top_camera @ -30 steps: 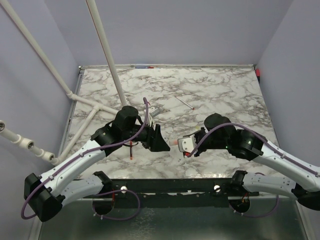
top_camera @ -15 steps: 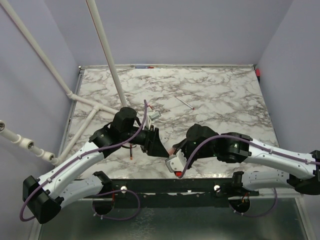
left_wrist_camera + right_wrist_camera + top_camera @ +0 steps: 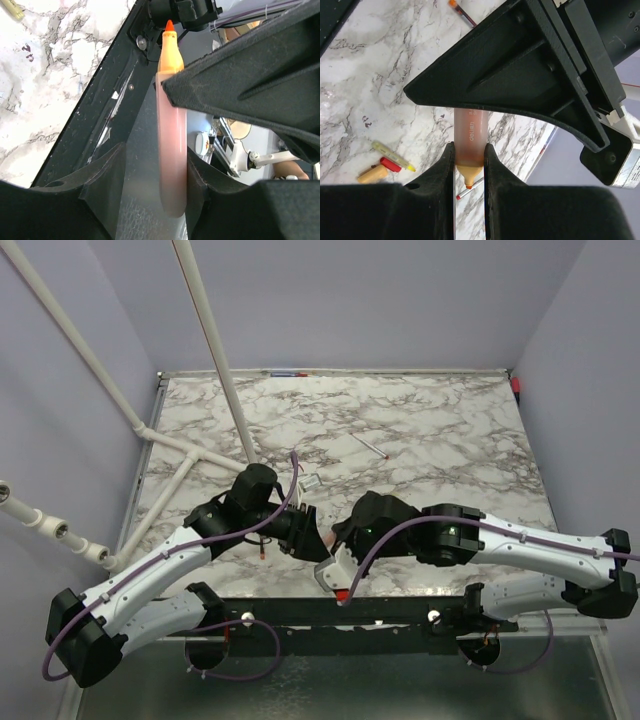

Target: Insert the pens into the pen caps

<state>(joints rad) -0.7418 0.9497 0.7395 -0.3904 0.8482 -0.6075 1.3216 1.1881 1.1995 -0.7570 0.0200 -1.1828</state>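
Pens are spread over more than one place, and we start with the orange-tipped pen [image 3: 171, 125], which is raised off the marble table [image 3: 450, 420] between the two grippers, close to the table's near edge. The right gripper [image 3: 469, 152] is clenched on it: we see its fingers [image 3: 445, 170] pressing both sides of the pinkish, translucent barrel just above the orange neck, and the uncovered tip points away from that wrist camera. The left gripper [image 3: 155, 165] straddles the other end of the same barrel. Its jaws stand apart, with one finger right against the pen and a plain gap between the other finger and the barrel, so we would not call it a grasp. From above, the two grippers meet nose to nose with the pen hidden almost wholly between them.

On the marble, in the right wrist view, we find a yellow pen [image 3: 392, 154] lying just beside a red cap [image 3: 390, 164] and a yellow-orange cap [image 3: 371, 173]. A dark pen with an orange end [image 3: 461, 12] lies at the top of that view. A whitish pen [image 3: 370, 445] lies alone farther back, well apart from the grippers
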